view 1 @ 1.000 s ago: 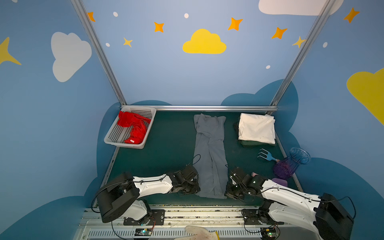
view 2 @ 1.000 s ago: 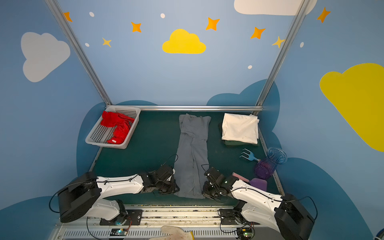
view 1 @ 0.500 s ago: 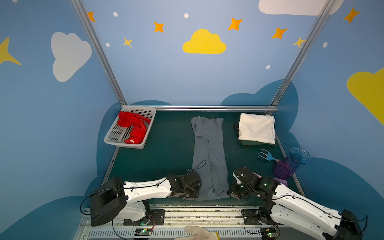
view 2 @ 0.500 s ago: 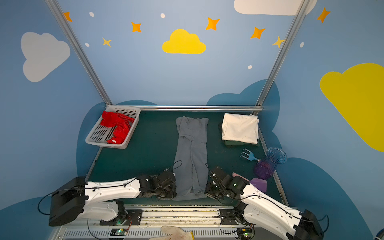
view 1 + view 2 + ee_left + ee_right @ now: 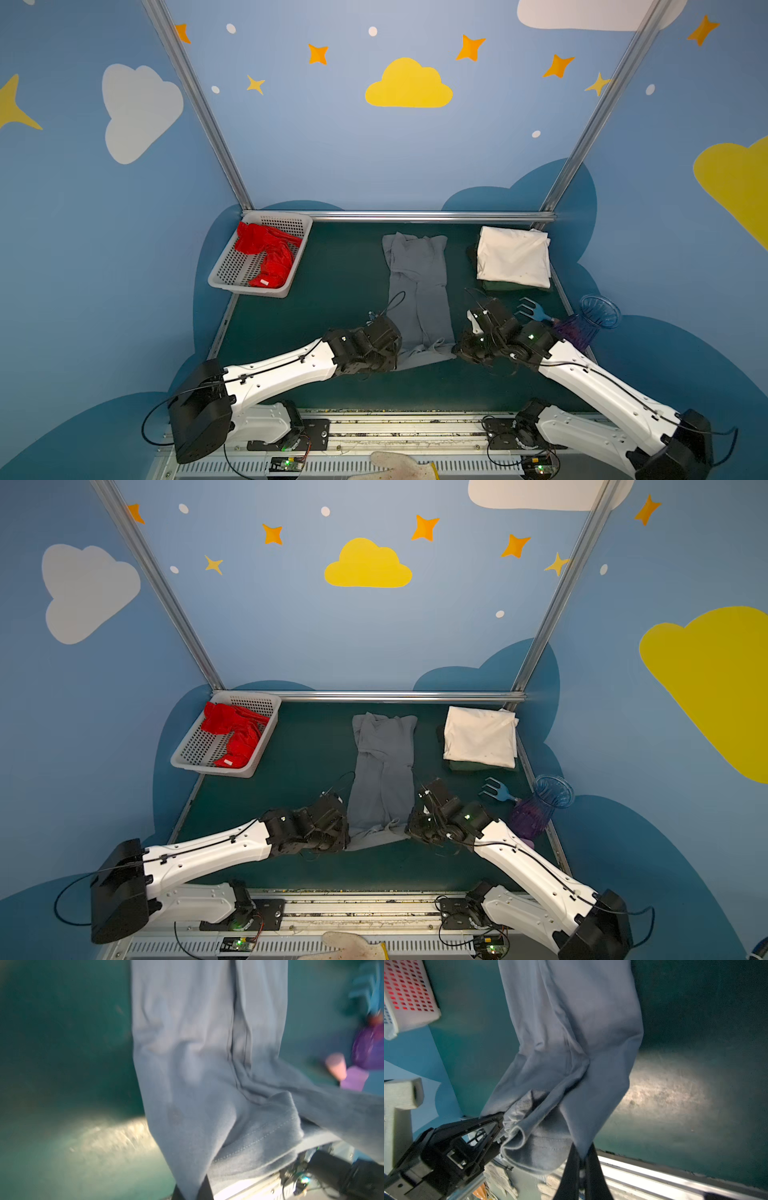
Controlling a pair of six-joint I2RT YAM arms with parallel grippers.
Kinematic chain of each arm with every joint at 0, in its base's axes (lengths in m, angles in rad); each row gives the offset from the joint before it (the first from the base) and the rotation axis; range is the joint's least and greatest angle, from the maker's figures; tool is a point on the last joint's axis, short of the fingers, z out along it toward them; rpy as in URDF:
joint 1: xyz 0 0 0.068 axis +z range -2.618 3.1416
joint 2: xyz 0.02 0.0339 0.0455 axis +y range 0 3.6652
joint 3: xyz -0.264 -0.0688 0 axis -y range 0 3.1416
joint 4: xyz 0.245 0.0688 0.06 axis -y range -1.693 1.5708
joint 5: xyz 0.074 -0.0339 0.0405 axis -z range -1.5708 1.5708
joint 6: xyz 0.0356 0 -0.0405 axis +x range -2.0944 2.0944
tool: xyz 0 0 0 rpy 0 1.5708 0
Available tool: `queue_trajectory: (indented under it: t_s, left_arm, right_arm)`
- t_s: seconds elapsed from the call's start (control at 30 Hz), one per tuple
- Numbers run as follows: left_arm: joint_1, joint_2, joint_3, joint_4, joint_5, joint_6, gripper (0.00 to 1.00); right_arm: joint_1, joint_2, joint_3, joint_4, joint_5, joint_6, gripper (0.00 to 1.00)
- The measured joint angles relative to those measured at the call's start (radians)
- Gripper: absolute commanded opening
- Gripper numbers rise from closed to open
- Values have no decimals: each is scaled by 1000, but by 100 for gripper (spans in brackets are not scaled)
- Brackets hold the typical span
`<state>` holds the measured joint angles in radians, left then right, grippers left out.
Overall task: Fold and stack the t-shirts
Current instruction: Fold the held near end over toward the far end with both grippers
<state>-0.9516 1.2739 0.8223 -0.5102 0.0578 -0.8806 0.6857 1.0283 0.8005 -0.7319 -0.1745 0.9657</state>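
Jaws on both grippers are pinched tight on the slate grey t-shirt (image 5: pixel 417 291): left gripper (image 5: pixel 396 360) has the near-left hem corner, right gripper (image 5: pixel 457 352) the near-right one, hem slack btwn them. Shirt's a narrow strip, long axis running straight away from the arms twd the back rail (image 5: pixel 395 216), collar end far. Next fold prob means carrying both corners along that axis; each arm equally near. Cream-white t-shirt (image 5: pixel 513 257) sits folded far right; red t-shirt (image 5: pixel 266 253) lies crumpled in the white basket (image 5: pixel 249 286) far left.

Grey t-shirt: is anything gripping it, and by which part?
Both. The left gripper and right gripper are each shut on the grey t-shirt at its near hem, one corner apiece.
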Motion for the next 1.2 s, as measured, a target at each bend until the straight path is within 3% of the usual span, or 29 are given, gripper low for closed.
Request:
queue_trajectory:
  t_s: [0.47,0.67,0.93,1.2]
  left_arm:
    - [240,214,184,42,82,129,4]
    - [308,321,276,58,123,171,4]
    - [362,539,407,72,196,214,4]
    - [399,614,492,59,228,241,5]
  right_arm:
    - [-212,229,146,89,-77,-167,0]
    - [-247,372,237,97,-74,-249,0]
    - [-299,575,312,133,-107,-306,0]
    - [-319,726,413,144,-123,-343,0]
